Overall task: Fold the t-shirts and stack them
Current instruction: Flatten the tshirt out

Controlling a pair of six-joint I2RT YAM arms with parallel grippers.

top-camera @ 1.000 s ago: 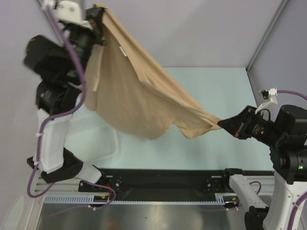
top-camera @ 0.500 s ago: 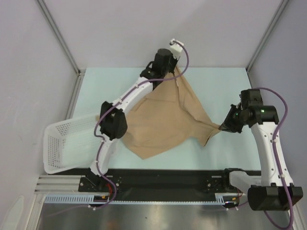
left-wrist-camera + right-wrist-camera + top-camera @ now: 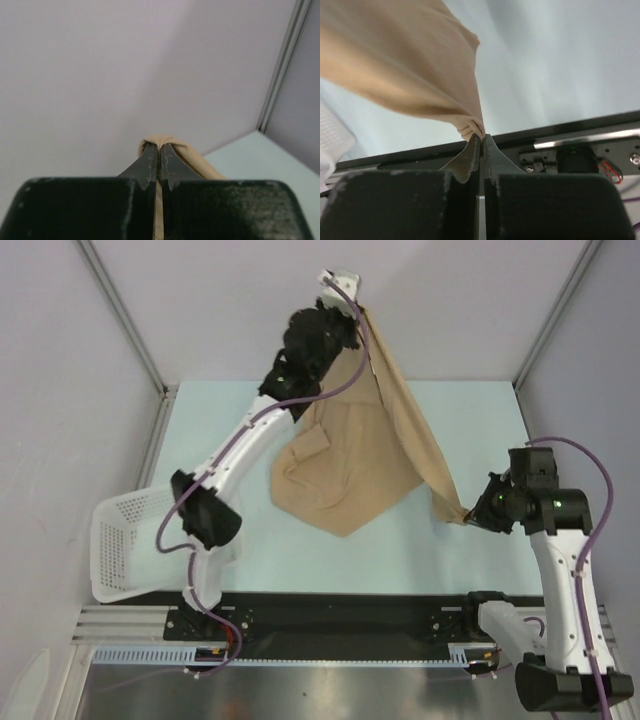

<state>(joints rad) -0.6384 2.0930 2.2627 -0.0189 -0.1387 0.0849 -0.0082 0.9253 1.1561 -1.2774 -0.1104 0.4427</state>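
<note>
A plain tan t-shirt (image 3: 350,470) hangs stretched between my two grippers above the pale green table. My left gripper (image 3: 355,312) is raised high at the back and is shut on one edge of the shirt; the cloth (image 3: 167,142) wraps over its closed fingertips. My right gripper (image 3: 468,518) is low at the right and is shut on another corner of the shirt (image 3: 467,127). The shirt's lower part droops to a point near the table's middle.
A white lattice basket (image 3: 125,545) lies tipped at the table's left front edge, next to the left arm's base. A black rail (image 3: 350,615) runs along the near edge. Grey walls enclose the back and both sides.
The left gripper has moved its edge of the shirt lower and further back. The right gripper stays shut on its corner and has dropped well down and slightly nearer. The shirt now hangs steeper.
</note>
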